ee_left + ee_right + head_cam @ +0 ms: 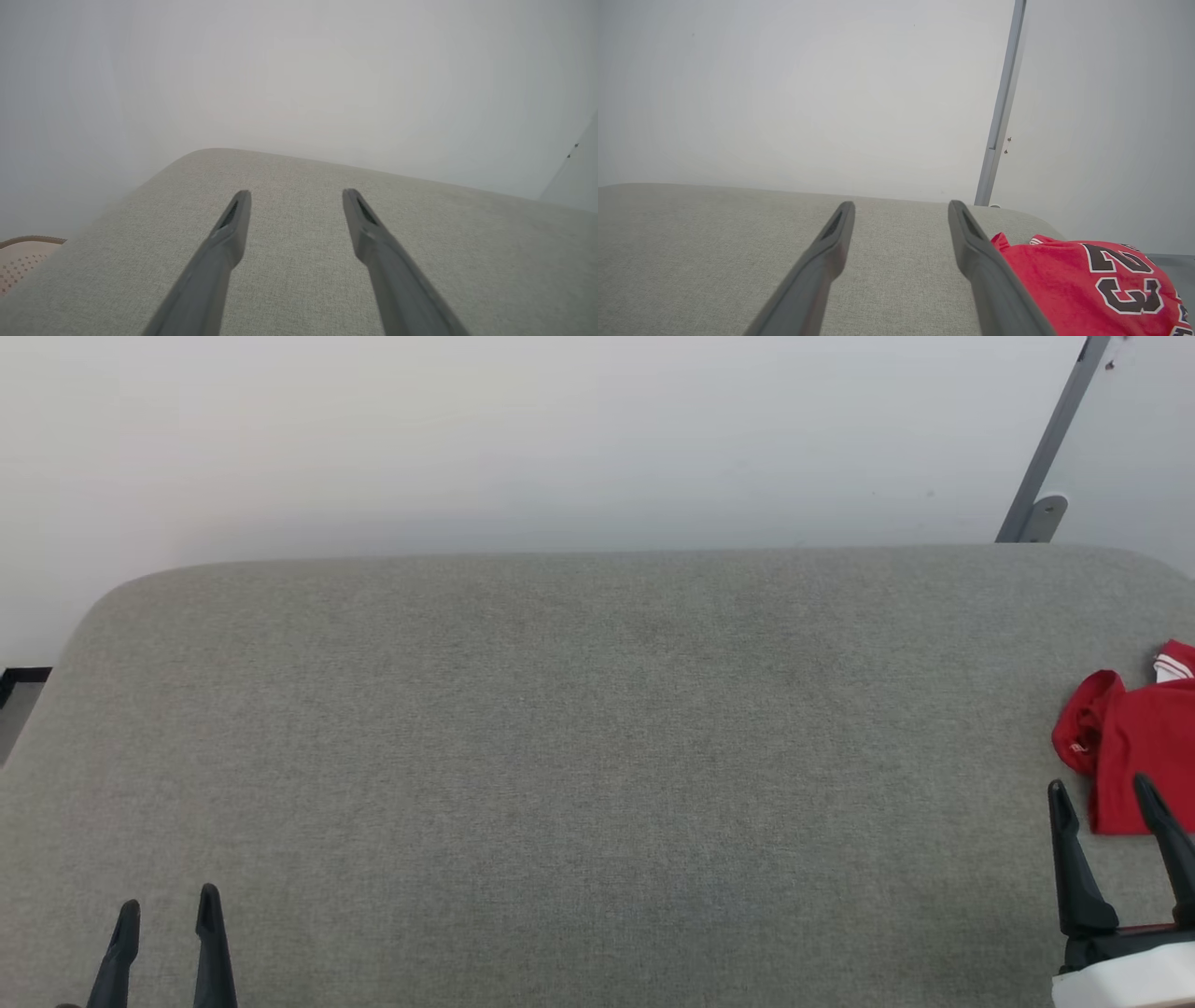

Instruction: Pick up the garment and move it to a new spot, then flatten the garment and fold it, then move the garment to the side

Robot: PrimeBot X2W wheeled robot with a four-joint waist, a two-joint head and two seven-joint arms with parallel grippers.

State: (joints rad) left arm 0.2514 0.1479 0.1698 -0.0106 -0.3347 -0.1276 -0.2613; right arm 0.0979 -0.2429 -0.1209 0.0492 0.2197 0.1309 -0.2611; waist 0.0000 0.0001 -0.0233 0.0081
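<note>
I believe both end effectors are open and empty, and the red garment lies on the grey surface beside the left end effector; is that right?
Not quite: the garment lies beside the right end effector, not the left end effector, as the head view shows. The rest holds: both are open and empty, and the garment lies on the grey surface.

The right claw (pixel 901 205), fingers spread, above a grey desk (pixel 691 242); the red garment (pixel 1055 280) lies at its far right corner.
</note>
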